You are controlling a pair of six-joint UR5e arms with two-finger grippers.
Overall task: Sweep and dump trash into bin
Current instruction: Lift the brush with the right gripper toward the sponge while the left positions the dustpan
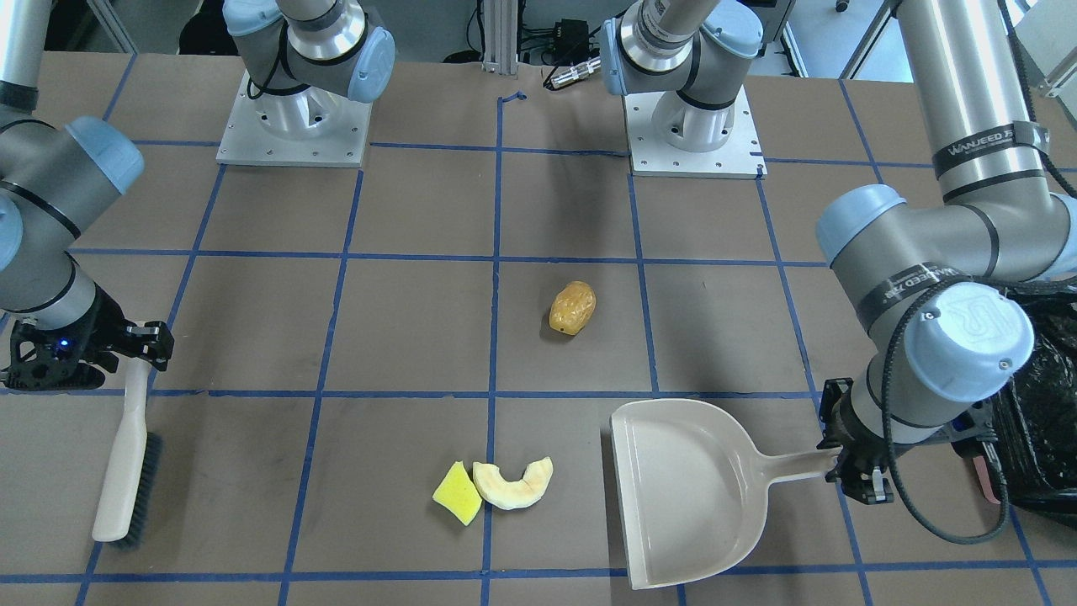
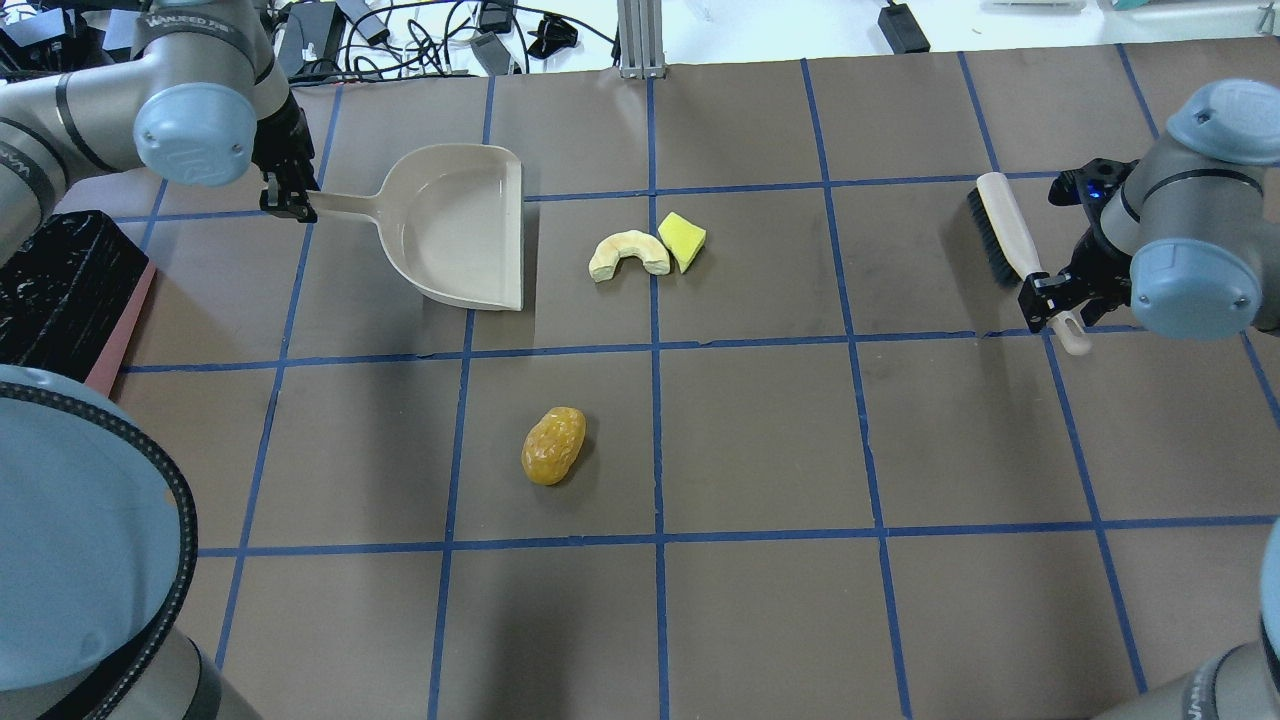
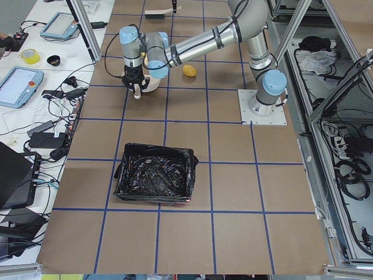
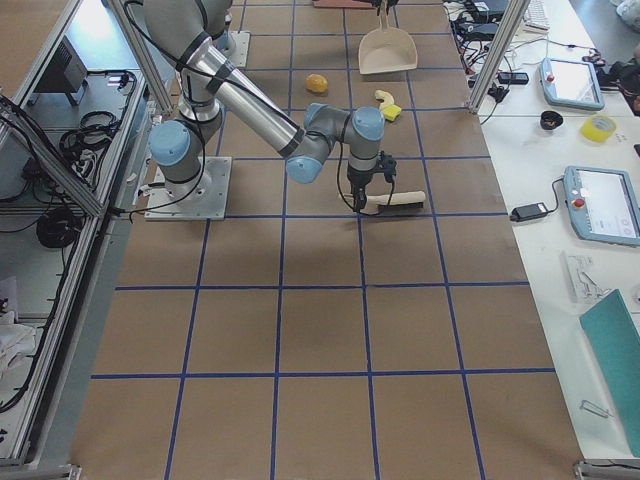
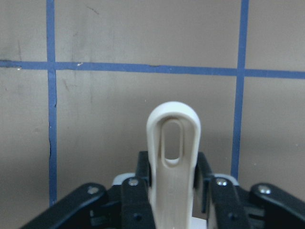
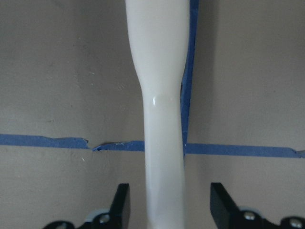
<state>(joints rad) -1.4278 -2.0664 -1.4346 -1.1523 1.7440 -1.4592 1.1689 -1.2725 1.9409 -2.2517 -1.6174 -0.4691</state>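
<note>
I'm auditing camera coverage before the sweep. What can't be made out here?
Bin: front-facing view, cut by the edge, covered by the left arm.
Yellow wedge, rind slice: exterior left view, hidden behind the left arm.
Brush bristles: right wrist view, beyond the top edge.

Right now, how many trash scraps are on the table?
3: yellow wedge touching the cream rind slice, both just off the dustpan mouth; brown nugget alone, nearer the robot. None look hidden.
</note>
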